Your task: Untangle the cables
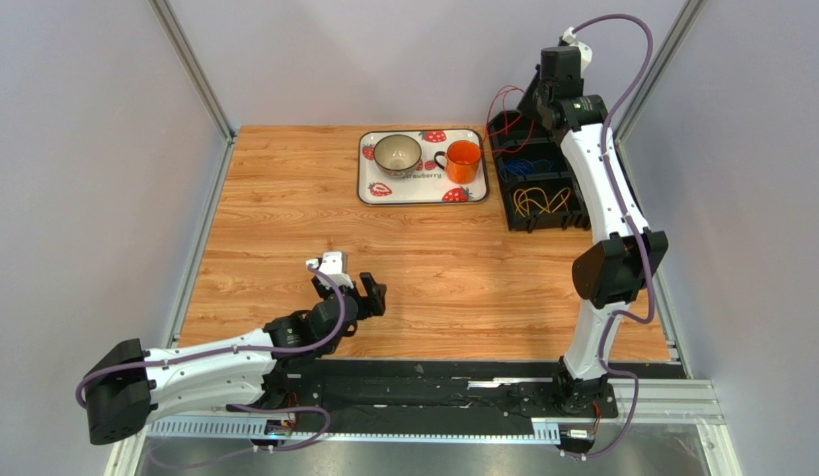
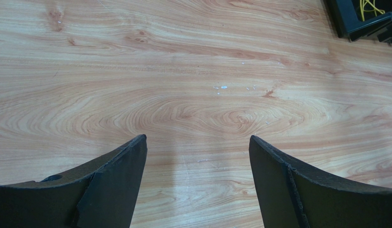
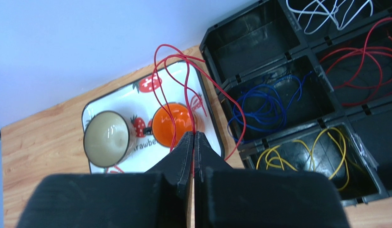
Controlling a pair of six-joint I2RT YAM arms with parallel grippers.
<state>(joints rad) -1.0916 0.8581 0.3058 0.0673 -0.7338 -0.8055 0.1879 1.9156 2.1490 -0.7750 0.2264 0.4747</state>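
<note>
A red cable (image 3: 170, 66) hangs in long loops from my right gripper (image 3: 194, 136), which is shut on it, up above the far end of the black divided box (image 3: 284, 54). Its loops dangle over the box's edge and the tray. The box's compartments hold more cables: blue (image 3: 265, 102), yellow (image 3: 304, 148), red (image 3: 366, 59) and white (image 3: 326, 10). From above, the red cable (image 1: 498, 107) shows beside the right gripper (image 1: 531, 105) at the back right. My left gripper (image 2: 197, 138) is open over bare wood, nothing between its fingers (image 1: 368, 294).
A strawberry-print tray (image 1: 423, 187) sits left of the box, carrying a cream bowl (image 1: 396, 153) and an orange mug (image 1: 464, 159). The box (image 1: 512, 213) stands along the table's right edge. Metal frame posts rise at both back corners.
</note>
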